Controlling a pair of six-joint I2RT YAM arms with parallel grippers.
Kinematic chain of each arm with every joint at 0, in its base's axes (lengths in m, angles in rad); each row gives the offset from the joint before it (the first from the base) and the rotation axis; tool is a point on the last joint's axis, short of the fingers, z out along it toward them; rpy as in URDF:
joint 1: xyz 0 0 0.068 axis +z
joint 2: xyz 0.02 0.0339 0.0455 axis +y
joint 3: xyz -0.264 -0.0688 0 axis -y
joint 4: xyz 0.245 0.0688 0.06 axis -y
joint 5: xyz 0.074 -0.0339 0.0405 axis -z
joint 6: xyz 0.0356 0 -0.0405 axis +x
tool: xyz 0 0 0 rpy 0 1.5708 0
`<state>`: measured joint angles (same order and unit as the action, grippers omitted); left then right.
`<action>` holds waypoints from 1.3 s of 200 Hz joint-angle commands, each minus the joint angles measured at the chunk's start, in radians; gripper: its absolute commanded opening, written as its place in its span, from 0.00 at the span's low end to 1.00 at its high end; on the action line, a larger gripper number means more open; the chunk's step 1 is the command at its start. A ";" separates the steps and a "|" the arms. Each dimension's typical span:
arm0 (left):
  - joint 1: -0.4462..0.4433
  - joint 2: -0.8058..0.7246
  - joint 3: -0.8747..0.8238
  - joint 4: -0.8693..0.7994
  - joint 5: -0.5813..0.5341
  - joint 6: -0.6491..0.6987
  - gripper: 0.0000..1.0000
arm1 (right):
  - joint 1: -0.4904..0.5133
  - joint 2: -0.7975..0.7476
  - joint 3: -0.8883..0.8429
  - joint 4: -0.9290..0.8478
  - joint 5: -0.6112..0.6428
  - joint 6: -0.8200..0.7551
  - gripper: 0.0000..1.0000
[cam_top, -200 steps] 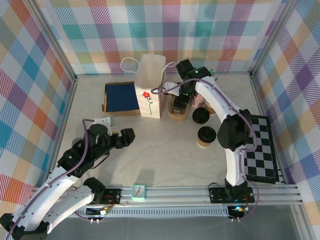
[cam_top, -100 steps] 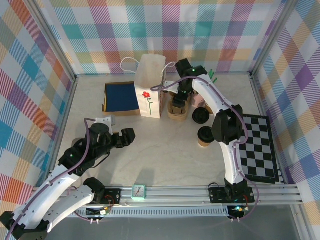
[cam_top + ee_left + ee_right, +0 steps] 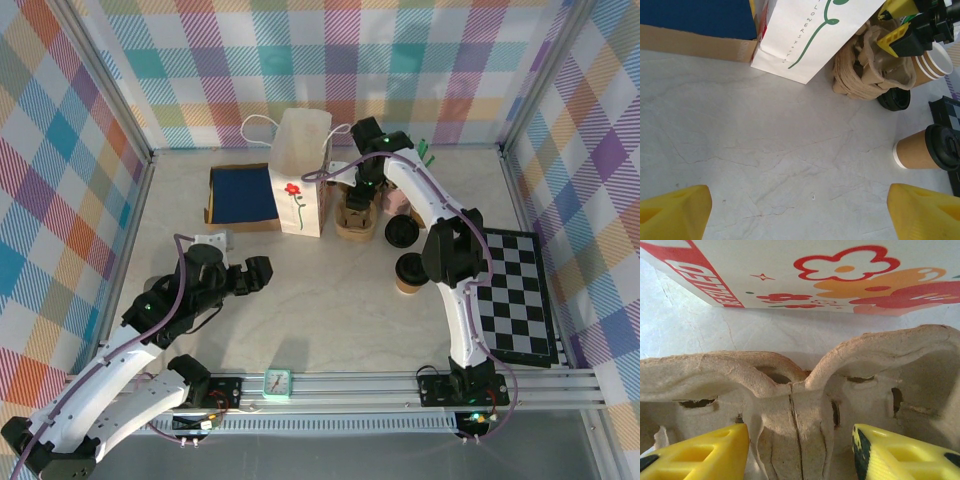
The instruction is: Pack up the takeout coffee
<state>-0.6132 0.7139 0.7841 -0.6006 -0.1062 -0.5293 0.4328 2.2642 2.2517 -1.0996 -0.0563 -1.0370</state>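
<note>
Right pincer (image 3: 800, 452): fingertips sit either side of the centre ridge of the pulp cup carrier (image 3: 790, 390), with the jaws at a middling gap. We can't tell whether the pads are biting the ridge or only flanking it. We read that spot as deliberate, since the ridge is the one thin, stiff handle on an otherwise floppy shell. From the left wrist view the carrier looks like a nested stack, so a pinch here may drag up more than one. It sits close to the white paper bag (image 3: 303, 175), which stands upright with its mouth up, presumably for loading from above. Stacked unlidded cups (image 3: 935, 62) are just behind the carrier and a loose black lid (image 3: 400, 232) lies just beside it, neither one ours. The takeout coffee (image 3: 410, 272) stands upright on the table (image 3: 300, 320) with its lid on. It is untouched, apart from the carrier, and between the loose lid and the checkered mat (image 3: 520, 295), close to the right arm's elbow. Nothing is packed yet; we judge this step as carrier prep. Left pincer (image 3: 800, 215) is wide open with nothing in it, well above bare table and facing the bag. That looks like a parked pose that keeps it clear of the right arm's work.
</note>
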 commanded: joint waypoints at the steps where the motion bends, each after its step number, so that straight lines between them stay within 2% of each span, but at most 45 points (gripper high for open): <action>1: 0.001 -0.007 0.030 -0.007 -0.012 0.017 0.91 | -0.006 0.009 0.025 -0.031 -0.042 -0.015 0.58; 31: 0.001 -0.014 0.030 -0.014 -0.014 0.017 0.91 | -0.006 0.015 0.012 -0.024 -0.042 -0.013 0.58; 68: 0.001 -0.027 0.029 -0.025 -0.022 0.017 0.90 | -0.006 0.023 0.009 -0.025 -0.049 -0.005 0.52; 141: 0.001 -0.028 0.027 -0.021 -0.019 0.012 0.90 | -0.006 0.023 -0.021 -0.026 -0.048 0.004 0.54; 216: 0.001 -0.043 0.022 -0.027 -0.025 0.009 0.91 | -0.004 0.020 -0.027 -0.015 -0.047 0.012 0.38; 260: 0.001 -0.042 0.026 -0.024 -0.020 0.011 0.91 | 0.004 0.003 -0.029 -0.005 -0.039 0.015 0.37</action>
<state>-0.6132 0.6830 0.7841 -0.6090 -0.1177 -0.5297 0.4313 2.2719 2.2383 -1.0988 -0.0689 -1.0294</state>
